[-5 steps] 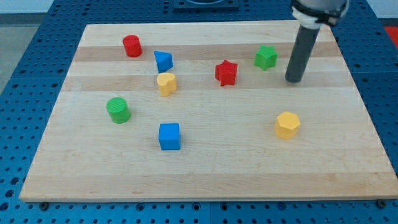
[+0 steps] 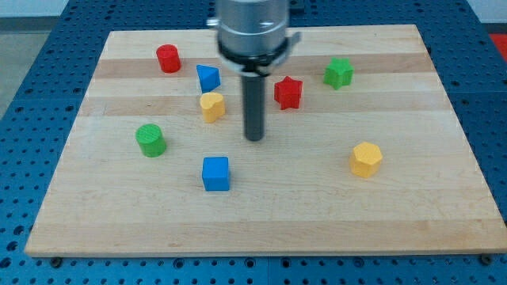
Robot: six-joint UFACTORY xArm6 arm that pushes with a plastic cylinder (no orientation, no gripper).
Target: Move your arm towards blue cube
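The blue cube (image 2: pixel 215 173) lies on the wooden board (image 2: pixel 317 206), left of centre and toward the view's bottom. My tip (image 2: pixel 253 138) stands on the board up and to the right of the blue cube, a short gap away, not touching it. The rod rises from the tip to the arm's grey collar (image 2: pixel 252 32) at the view's top.
A yellow block (image 2: pixel 211 105) and a blue triangular block (image 2: pixel 207 77) sit just left of the rod. A red star block (image 2: pixel 288 92) is to its right. A red cylinder (image 2: pixel 167 58), a green cylinder (image 2: pixel 150 139), a green block (image 2: pixel 338 72) and a yellow hexagonal block (image 2: pixel 366 158) lie farther off.
My tip has moved from the board's upper right, near the green block, leftward and down to the middle, much closer to the blue cube. No block has moved.
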